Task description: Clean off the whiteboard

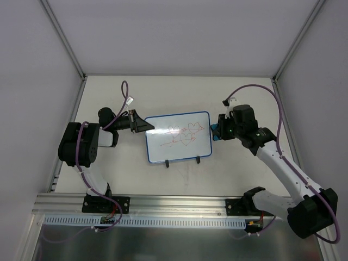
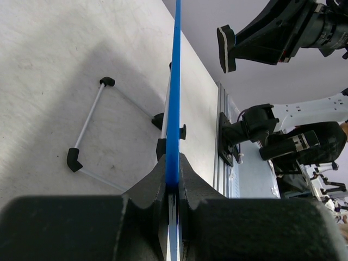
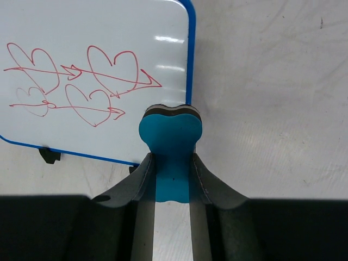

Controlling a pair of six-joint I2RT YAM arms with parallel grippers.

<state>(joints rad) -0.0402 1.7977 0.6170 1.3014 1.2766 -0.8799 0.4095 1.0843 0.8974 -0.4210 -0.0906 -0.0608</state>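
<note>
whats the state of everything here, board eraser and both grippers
whiteboard: not erased, red hearts and arrows drawn on it
eraser: gripped, tip at the whiteboard's right edge, contact unclear
left gripper: jaws shut on the whiteboard's left edge
right gripper: jaws shut on the eraser

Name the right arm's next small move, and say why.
Probably slide the right claw left so the blue eraser reaches the red hearts and starts wiping. The eraser sits at the right edge of the whiteboard, the drawing looks untouched, and the left claw clamps the opposite edge, steadying the board.
</note>
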